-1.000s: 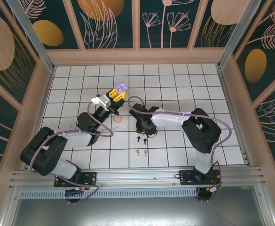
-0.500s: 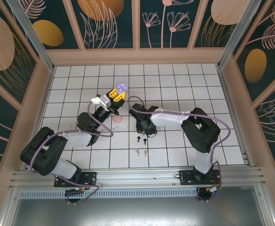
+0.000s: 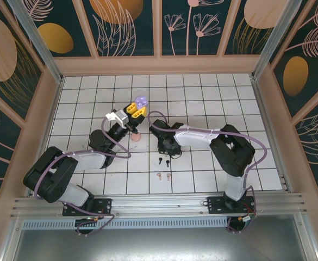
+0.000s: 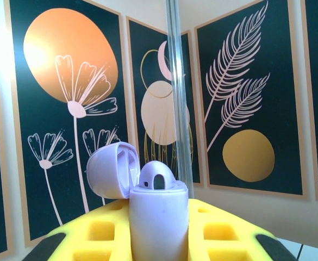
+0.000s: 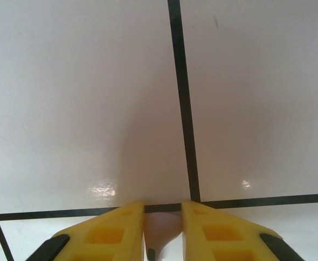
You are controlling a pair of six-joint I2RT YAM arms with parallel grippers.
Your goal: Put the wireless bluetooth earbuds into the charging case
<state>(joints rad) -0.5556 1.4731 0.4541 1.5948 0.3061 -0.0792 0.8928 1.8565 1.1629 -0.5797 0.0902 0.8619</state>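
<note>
The left end effector (image 3: 134,109) is hanging in the air over the middle of the bench (image 3: 213,92), a little toward the far edge and the left side. It is clamping a lilac case (image 4: 159,217) upright between its yellow fingers (image 4: 101,231). The case's lid (image 4: 112,171) is standing open, tipped back to the left in the wrist view. A dark opening is showing in the rounded top of the body. Painted wall panels (image 4: 245,109) are showing behind it.

The right end effector (image 5: 162,209) is reaching down low over the bench near its centre, slightly toward the right edge. Its two fingers are standing only a narrow gap apart. A pale lilac earbud (image 5: 161,231) is in that gap, and the end effector is closing on it, right by a crossing of black grid lines.

A pink case (image 3: 135,138) is lying on the bench between the two arms, just toward the near edge from the raised left end effector. Two black earbuds (image 3: 160,160) are lying side by side a little nearer the near edge than the right end effector, apart from it. Two pink earbuds (image 3: 159,175) are lying side by side closer again to the near edge, apart from the black pair.
</note>
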